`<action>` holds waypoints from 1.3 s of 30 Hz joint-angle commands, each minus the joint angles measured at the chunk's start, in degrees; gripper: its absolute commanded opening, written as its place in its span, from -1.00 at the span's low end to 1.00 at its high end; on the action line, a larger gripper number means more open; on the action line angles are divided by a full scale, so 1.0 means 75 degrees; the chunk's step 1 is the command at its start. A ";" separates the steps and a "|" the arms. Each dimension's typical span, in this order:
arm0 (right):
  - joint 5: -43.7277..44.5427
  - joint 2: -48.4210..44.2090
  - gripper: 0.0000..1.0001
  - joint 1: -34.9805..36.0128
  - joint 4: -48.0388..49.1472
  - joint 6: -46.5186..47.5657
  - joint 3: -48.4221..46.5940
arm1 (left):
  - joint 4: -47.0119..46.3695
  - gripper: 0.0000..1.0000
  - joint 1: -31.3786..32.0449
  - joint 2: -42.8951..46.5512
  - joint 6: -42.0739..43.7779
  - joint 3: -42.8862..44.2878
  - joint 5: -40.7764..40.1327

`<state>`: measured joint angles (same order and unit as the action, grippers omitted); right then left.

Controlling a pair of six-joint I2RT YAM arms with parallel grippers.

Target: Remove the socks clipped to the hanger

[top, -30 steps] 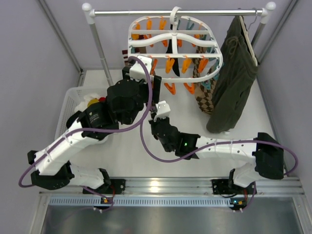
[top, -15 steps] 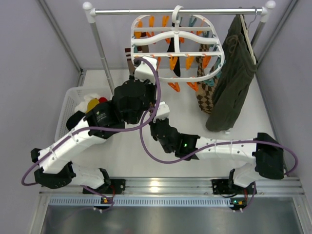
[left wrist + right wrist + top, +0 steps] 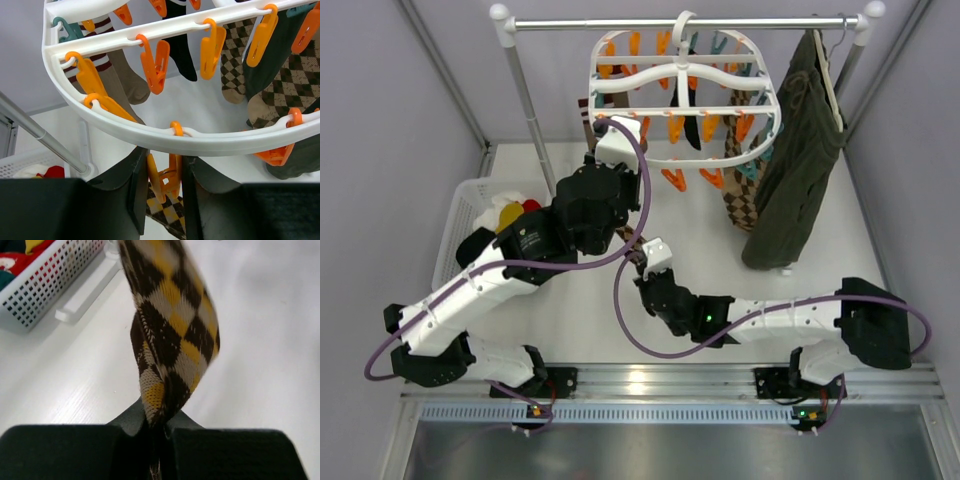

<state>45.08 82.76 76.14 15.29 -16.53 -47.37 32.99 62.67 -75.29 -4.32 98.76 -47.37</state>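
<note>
- Hanger (image 3: 225,145): white moulded plastic, an oval rim with crossbars, hooked on a metal rail (image 3: 560,25). Orange clips hang along the rim and bars, plus a few teal ones.
- Left arm: raised and stretched forward, wrist under the hanger's near-left rim. Left gripper (image 3: 163,172) is nearly level, its flat black fingers pressed on either side of one orange peg (image 3: 167,184) that hangs from the rim.
- Right arm: low over the table (image 3: 575,325), forearm stretched leftward. Right gripper (image 3: 159,424) has its fingers pinched together on the lower end of an argyle sock (image 3: 170,340).
- Argyle sock: knit, in brown, tan and yellow diamonds. It rises from the right gripper toward the squeezed peg. Its top end is hidden, so possibly still clipped.
- Clipped and hanging: striped socks (image 3: 107,65), brown with maroon-white cuffs; a black sock (image 3: 180,55); more argyle at the right.
- Basket (image 3: 45,285): white perforated plastic, on the table near the held sock.
</note>
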 commanded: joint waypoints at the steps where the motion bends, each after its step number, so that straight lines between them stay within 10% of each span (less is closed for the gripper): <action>1: -0.0419 -0.0277 -1.00 0.0126 0.0867 -0.0233 0.0211 | -0.0485 -0.69 -0.0013 0.0124 -0.0127 -0.0066 -0.0035; 5: -0.1239 -0.0114 -1.00 0.0114 0.1114 0.0060 0.0071 | -0.0473 0.35 -0.0013 0.0381 -0.0268 -0.0312 0.0024; 11: -0.2526 0.0285 -1.00 -0.0353 0.1067 0.0154 -0.0667 | -0.0438 0.96 -0.0013 0.1165 -0.0396 -0.0861 -0.0608; 21: -0.4673 0.2145 -1.00 -0.0695 0.0669 0.1055 -0.3348 | -0.0473 0.97 -0.0013 0.3356 -0.0362 -0.2187 -0.3970; 32: -0.6327 0.5977 -0.98 -0.0952 -0.1532 0.1583 -0.9733 | -0.0450 0.97 -0.0013 0.4751 -0.0257 -0.2785 -0.5649; 38: -0.6514 0.7703 -0.36 -0.1362 -0.1956 0.1338 -1.2292 | -0.0462 0.96 -0.0013 0.5151 -0.0128 -0.2926 -0.5122; 39: -0.6596 0.7727 0.59 -0.1432 -0.1968 0.1233 -1.2339 | -0.0438 0.97 -0.0013 0.5163 -0.0104 -0.2926 -0.4924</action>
<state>-1.72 138.96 68.01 3.68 -6.61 -135.31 31.07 62.65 -37.04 -6.63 77.45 -84.95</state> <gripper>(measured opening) 0.475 0.984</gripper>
